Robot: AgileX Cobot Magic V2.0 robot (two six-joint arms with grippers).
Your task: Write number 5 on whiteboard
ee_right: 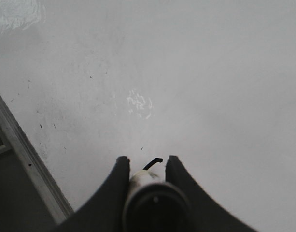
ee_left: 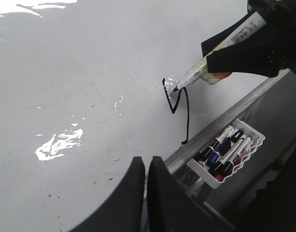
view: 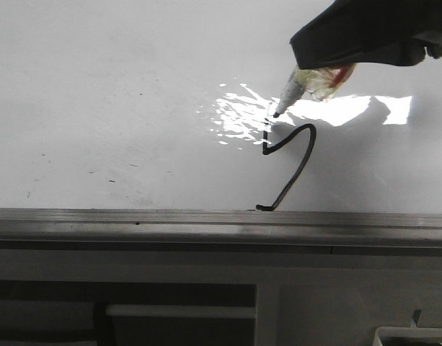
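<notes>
1. Right now we read this as mid-stroke: the right gripper (view: 329, 72) has its jaws closed around a whiteboard marker (view: 287, 94), tip on or just off the whiteboard (view: 120, 94); actual contact can't be confirmed.
2. The number 5 (view: 289, 166) is only partly drawn. From the grey edge rail (view: 206, 225) of the board, a hooked foot sits right at the rail, a curved belly rises away from it, then a short bar and a short upright end near the marker tip.
3. In the left wrist view the same line (ee_left: 179, 104) shows as an angular zigzag plus a long tail running toward the rail, with the tip (ee_left: 176, 89) at its upper end.
4. The right wrist view shows the marker barrel (ee_right: 140, 181) wedged between the two fingers (ee_right: 116, 181), and a small bit of black line (ee_right: 153, 163) just past them.
5. The left gripper (ee_left: 145, 166) holds nothing; its jaws are nearly together with a thin gap, hovering over the board close to the rail, apart from the drawn figure.
6. A white tray of spare markers (ee_left: 227, 152) hangs just beyond the rail, on the side away from the board.
7. Our judgement: the belly and upright are down, and the top bar of the 5 is what's left.
8. The next move calls for keeping the tip pressed on the board and pulling a short straight stroke sideways from the upper end of the upright, then lifting clear without smearing.
</notes>
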